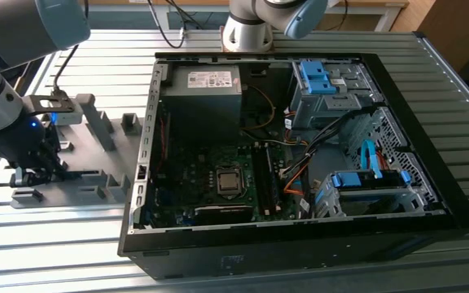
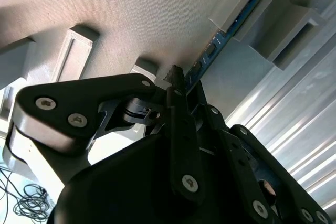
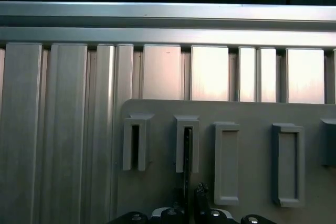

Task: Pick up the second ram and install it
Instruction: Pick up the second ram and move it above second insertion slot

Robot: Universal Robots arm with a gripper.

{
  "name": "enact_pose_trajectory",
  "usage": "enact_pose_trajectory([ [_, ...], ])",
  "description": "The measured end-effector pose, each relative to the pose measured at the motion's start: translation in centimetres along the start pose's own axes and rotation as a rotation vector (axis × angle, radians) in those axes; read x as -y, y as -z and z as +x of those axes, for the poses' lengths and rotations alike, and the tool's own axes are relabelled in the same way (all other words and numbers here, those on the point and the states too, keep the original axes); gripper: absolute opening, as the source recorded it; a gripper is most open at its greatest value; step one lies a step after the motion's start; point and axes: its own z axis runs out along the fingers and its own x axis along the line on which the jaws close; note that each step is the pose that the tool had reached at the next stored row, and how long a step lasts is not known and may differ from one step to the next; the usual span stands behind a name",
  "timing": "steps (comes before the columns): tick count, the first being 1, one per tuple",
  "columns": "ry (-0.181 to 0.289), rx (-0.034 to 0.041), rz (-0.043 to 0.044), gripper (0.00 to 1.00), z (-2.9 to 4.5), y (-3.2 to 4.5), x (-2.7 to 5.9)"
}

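End effector (image 2: 182, 83) at second ram (image 2: 224, 36), far end within holder tray (image 2: 131, 14)

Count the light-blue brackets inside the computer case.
2. The far bracket is in the case's back corner, the near bracket in its front corner, both at the exterior view's right. More may be hidden.

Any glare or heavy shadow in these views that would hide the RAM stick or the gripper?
Exterior view: the computer case interior is dim; the table slats shine pale. First wrist view: strong glare on the table slats, darkness beyond the table. Second wrist view: the gripper throws a shadow on the grey holder, yet the second ram has its blue edge lit and visible.
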Motion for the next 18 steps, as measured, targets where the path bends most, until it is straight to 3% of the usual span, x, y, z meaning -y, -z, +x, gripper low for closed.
enact_pose_trajectory([
  [15,0.000,0.0001,-0.0001,0.23,0.00,0.08,0.14],
  [17,0.000,0.0002,0.0000,0.21,0.00,0.07,0.15],
  [18,0.000,0.0001,0.0000,0.15,0.00,0.07,0.15],
])
